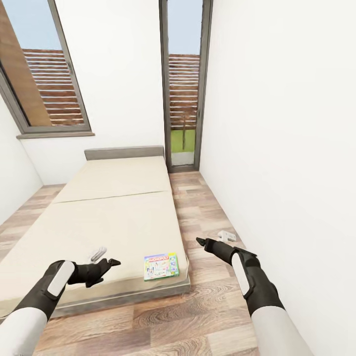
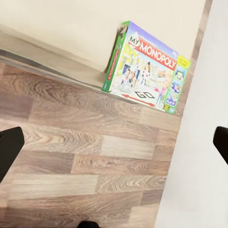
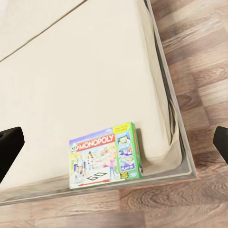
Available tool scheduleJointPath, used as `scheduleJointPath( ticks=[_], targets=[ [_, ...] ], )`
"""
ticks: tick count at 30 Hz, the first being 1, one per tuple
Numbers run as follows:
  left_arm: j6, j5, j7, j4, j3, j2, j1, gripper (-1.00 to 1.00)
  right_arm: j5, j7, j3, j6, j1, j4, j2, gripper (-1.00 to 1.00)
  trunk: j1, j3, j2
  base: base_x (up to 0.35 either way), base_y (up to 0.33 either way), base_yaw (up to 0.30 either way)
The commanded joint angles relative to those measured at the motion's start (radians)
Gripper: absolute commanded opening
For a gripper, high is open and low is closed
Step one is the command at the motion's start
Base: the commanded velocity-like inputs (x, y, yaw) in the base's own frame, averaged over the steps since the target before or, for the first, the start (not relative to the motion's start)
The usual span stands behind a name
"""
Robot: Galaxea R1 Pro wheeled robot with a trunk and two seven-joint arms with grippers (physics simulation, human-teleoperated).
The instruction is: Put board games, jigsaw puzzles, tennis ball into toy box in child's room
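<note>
A white and green Monopoly board game (image 1: 161, 266) lies flat on the beige bed (image 1: 113, 212), at its near right corner close to the edge. My left gripper (image 1: 110, 258) hovers over the mattress just left of the box, open and empty. My right gripper (image 1: 211, 239) hangs open over the floor to the right of the bed corner. The box (image 2: 145, 71) lies ahead of the left gripper's dark fingers (image 2: 9, 147), and the same box (image 3: 104, 154) sits between the right gripper's spread fingers (image 3: 8, 147). The table, toy box, jigsaw puzzles and tennis ball are out of view.
A white wall (image 1: 277, 148) runs along the right, leaving a narrow strip of wood floor (image 1: 207, 217) beside the bed. A tall glazed door (image 1: 183, 99) stands at the far end and a window (image 1: 49, 74) at the left. Open floor lies before the bed's foot.
</note>
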Motion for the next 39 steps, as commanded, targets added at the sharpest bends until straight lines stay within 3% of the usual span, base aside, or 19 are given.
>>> scheduleJointPath(
  ticks=[1,10,14,18,20,21,29,34,39],
  targets=[
    [0.003,-0.006,-0.007,0.004,0.003,0.0,-0.003,1.0,-0.006,0.002,-0.004,0.007,-0.001,-0.001,0.001,1.0,0.004,-0.004,-0.008,0.0,0.0,0.0],
    [-0.007,-0.001,-0.011,0.024,0.008,0.001,-0.009,1.0,-0.004,-0.003,-0.004,0.005,-0.001,0.002,0.001,1.0,0.038,-0.032,-0.071,0.0,0.0,0.0],
    [-0.008,0.0,-0.041,0.026,0.015,0.002,-0.01,1.0,-0.004,-0.004,-0.005,0.005,-0.001,0.004,0.001,1.0,0.054,-0.045,-0.099,0.0,0.0,0.0],
    [-0.006,0.0,-0.145,0.028,0.014,0.007,-0.01,1.0,-0.004,-0.005,-0.005,0.004,-0.001,0.004,0.001,1.0,0.069,-0.058,-0.127,0.0,0.0,0.0],
    [-0.001,-0.003,-0.243,0.029,0.014,0.014,-0.01,1.0,-0.004,-0.005,-0.005,0.004,-0.001,0.004,0.001,1.0,0.077,-0.064,-0.141,0.0,0.0,0.0],
    [0.001,-0.005,-0.294,0.03,0.013,0.024,-0.01,1.0,-0.004,-0.005,-0.005,0.004,-0.001,0.004,0.001,1.0,0.081,-0.067,-0.148,0.0,0.0,0.0],
    [0.002,-0.006,-0.522,0.061,0.01,0.078,-0.008,1.0,-0.003,-0.006,-0.003,0.002,-0.001,0.005,0.003,1.0,0.111,-0.092,-0.204,0.0,0.0,0.0],
    [-0.003,-0.003,-0.586,0.069,0.01,0.079,-0.008,1.0,-0.004,-0.006,-0.002,0.004,-0.001,0.005,0.004,1.0,0.13,-0.108,-0.239,0.0,0.0,0.0],
    [-0.009,0.0,-0.6,0.078,0.012,0.066,-0.008,1.0,-0.007,0.002,-0.003,0.006,-0.001,0.006,0.005,1.0,0.15,-0.123,-0.274,0.0,0.0,0.0]
  ],
)
